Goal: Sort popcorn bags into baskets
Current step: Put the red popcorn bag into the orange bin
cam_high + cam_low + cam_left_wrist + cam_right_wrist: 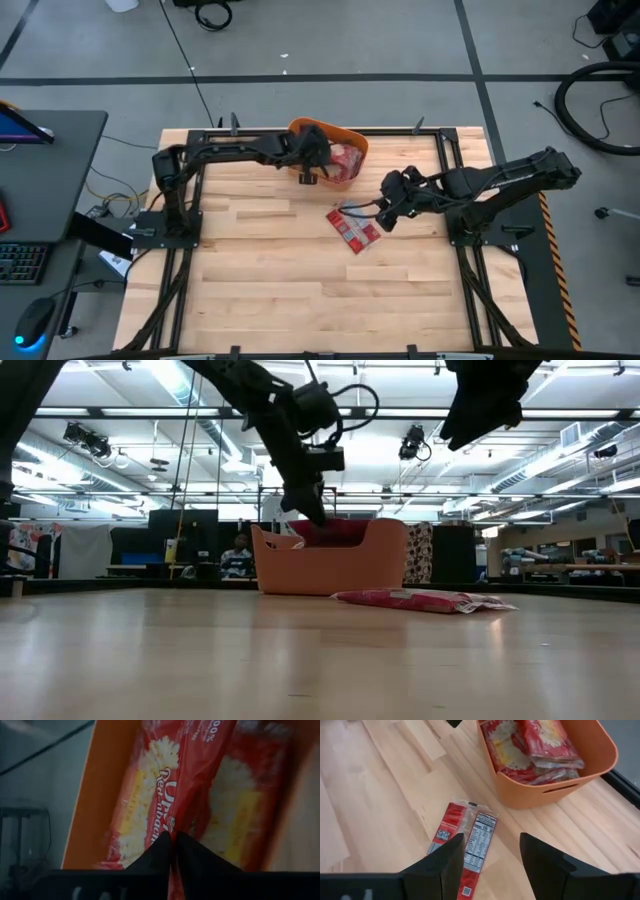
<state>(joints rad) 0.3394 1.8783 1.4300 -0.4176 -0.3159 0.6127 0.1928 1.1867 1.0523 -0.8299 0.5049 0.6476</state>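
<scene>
Left claw (172, 851) down inside the orange tub (352, 141), fingers (155, 857) pinched nearly together on the edge of a red popcorn bag (180, 780); bag stands on edge betw. other packets w/ pale yellow panels. In low view, same claw (312, 510) dips just past the tub rim (330, 565), arm reaching in from above. Tub at far edge of the desk (270, 260), near the middle, holding several red bags (540, 747) stacked and overlapping.

Right claw (491, 855) open, holding nothing, hovering above a bag lying flat on the desk (467, 845); fingers (442, 862) spread to either side of it, not touching. That bag back-side up, nutrition label showing, clear plastic wrap round it. From above, right claw (388, 212) sits just beside the flat bag (353, 229), which lies near the tub on the desk's right half, apart from it. In low view the flat bag (425, 600) lies in front of the tub, slightly right.
</scene>
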